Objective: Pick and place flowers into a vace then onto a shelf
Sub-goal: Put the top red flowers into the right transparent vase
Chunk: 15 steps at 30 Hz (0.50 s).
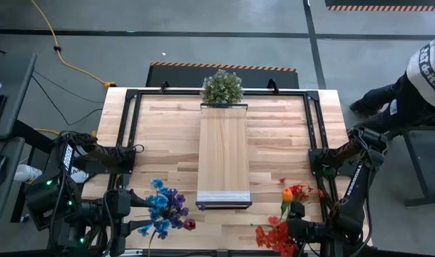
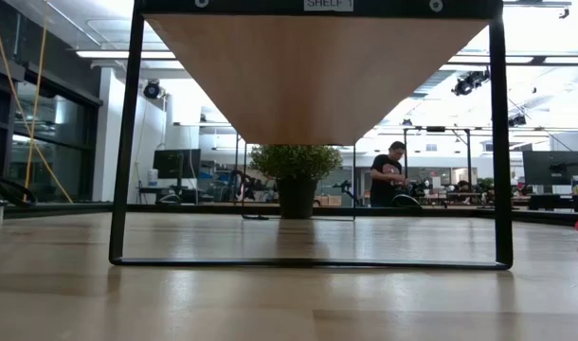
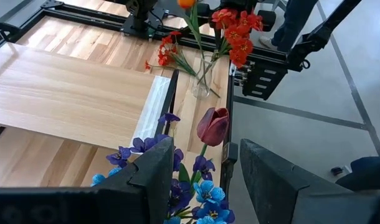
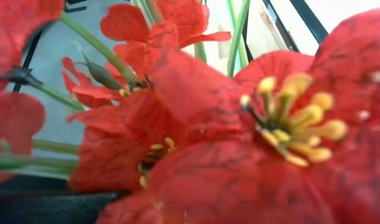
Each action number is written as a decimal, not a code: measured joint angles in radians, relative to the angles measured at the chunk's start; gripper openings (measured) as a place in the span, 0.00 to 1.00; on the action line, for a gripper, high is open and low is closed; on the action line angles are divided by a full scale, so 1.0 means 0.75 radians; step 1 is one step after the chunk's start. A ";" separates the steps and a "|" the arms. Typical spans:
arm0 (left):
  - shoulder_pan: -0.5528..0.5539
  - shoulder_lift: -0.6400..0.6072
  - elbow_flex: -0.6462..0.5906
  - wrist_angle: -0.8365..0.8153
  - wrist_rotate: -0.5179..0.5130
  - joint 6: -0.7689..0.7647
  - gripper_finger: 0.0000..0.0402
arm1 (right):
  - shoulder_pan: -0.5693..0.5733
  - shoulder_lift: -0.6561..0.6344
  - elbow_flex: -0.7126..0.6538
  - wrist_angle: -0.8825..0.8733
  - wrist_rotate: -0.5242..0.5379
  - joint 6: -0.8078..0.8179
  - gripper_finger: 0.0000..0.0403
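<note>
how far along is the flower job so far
Done: an orange flower and red flowers already stand in the glass vase. In hand: the left hand holds the blue and purple bunch and dark red tulip, near the table edge. The right hand's grip is hidden behind red blooms. Left: the shelf holds no vase yet.

Flowers at both near corners, shelf between them.
Blue-purple flowers (image 1: 162, 209) are held up in the left hand; red-orange flowers (image 1: 280, 227) stand in a glass vase (image 3: 201, 84); light-wood shelf (image 1: 223, 155) stands raised, bare.
</note>
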 joint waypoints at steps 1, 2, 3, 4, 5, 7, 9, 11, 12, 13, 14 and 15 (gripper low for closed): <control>0.000 0.000 0.000 0.000 0.000 0.000 0.54 | 0.000 0.000 0.000 0.000 0.002 -0.002 0.36; 0.000 0.000 0.000 0.000 0.000 0.000 0.54 | 0.000 -0.001 0.000 0.000 0.002 -0.010 0.36; 0.000 0.000 0.000 0.000 0.000 0.000 0.54 | 0.000 -0.001 0.000 0.000 0.003 -0.021 0.36; 0.000 0.000 0.000 0.000 0.000 0.000 0.54 | 0.000 -0.001 0.000 0.000 0.003 -0.028 0.36; 0.000 0.000 0.000 0.000 0.000 0.000 0.54 | 0.000 -0.001 0.000 0.000 0.002 -0.032 0.36; -0.001 0.000 0.000 0.000 0.000 0.000 0.54 | 0.000 -0.001 0.000 -0.002 0.003 -0.032 0.37; 0.000 0.000 0.000 0.000 0.000 0.000 0.54 | 0.000 -0.001 0.000 -0.002 0.003 -0.033 0.36; 0.000 0.000 0.000 0.000 0.000 0.000 0.54 | 0.000 -0.001 0.000 -0.002 0.003 -0.032 0.36; 0.000 0.000 -0.001 0.000 0.000 0.000 0.54 | 0.000 -0.001 0.000 -0.002 0.002 -0.032 0.36; 0.000 0.000 0.000 0.000 0.000 0.000 0.54 | 0.000 -0.001 0.000 -0.002 -0.001 -0.032 0.35; 0.000 0.000 0.000 0.000 0.000 0.000 0.54 | 0.000 -0.001 0.000 -0.003 -0.005 -0.030 0.35; 0.000 0.000 0.000 0.000 0.000 0.000 0.54 | 0.000 -0.001 0.000 -0.003 -0.010 -0.025 0.35</control>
